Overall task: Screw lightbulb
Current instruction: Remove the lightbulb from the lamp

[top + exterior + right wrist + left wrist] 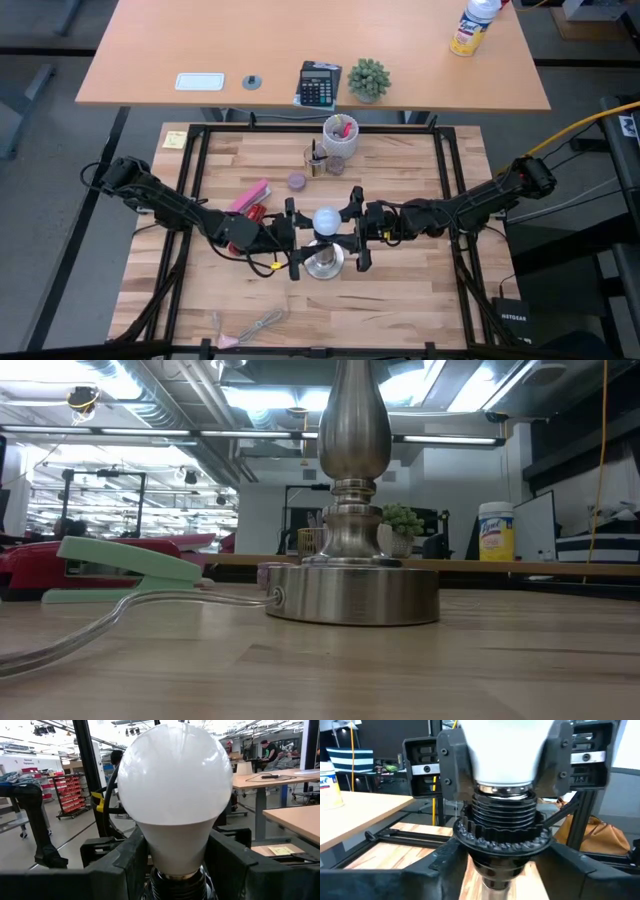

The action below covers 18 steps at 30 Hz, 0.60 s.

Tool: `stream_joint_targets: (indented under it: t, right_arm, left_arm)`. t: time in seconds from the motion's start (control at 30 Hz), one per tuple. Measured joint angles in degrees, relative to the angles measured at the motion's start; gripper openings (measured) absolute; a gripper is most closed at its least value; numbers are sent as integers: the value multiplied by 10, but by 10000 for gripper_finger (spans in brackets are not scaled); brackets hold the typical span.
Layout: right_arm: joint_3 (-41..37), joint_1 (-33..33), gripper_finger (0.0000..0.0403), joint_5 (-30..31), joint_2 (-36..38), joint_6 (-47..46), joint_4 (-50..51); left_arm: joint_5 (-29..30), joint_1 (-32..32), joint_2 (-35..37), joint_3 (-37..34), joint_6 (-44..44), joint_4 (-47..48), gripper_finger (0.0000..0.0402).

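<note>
The lightbulb (326, 222) sat upright in the black threaded socket (502, 820) atop the silvery lamp stand (352, 592), near the middle of the butcher-block worktop (400, 290). The left gripper (292, 240) straddled the socket below the bulb; whether its fingers gripped cannot be told. The right gripper (357, 233) closed on the lightbulb's neck from the opposite side. Behind the stand stood a wipes canister (496, 532) labelled "Lysol". A mint-green stapler (128, 568) lay beside the stand's base.

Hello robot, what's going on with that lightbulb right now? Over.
Right gripper clamped on lightbulb neck. Left gripper around the black socket, grip unclear. Bulb seated in socket on lamp stand. Nothing blocking.
</note>
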<state>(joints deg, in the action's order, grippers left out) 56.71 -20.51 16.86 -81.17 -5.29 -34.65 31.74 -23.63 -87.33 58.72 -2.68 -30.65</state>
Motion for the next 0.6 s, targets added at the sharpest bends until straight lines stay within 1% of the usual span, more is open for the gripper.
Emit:
stream_joint_targets:
  t: [0.1, 0.17, 0.33, 0.5, 0.6]
  right_arm:
    - [0, 0, 179, -1, 0, 9, 0]
    - [0, 0, 179, -12, 0, 11, 0]
    - [0, 0, 179, -34, 0, 13, 0]
    - [0, 1, 179, -63, 0, 35, 0]
    - [0, 12, 179, -96, 0, 41, -1]
  left_arm:
    - [1, 0, 0, 0, 10, 1, 179]
    - [0, -1, 0, 0, 15, 0, 163]
    - [-3, -4, 0, 0, 17, 1, 162]
    - [-29, -3, 0, 0, 16, 1, 171]
    - [-41, -3, 1, 0, 16, 1, 171]
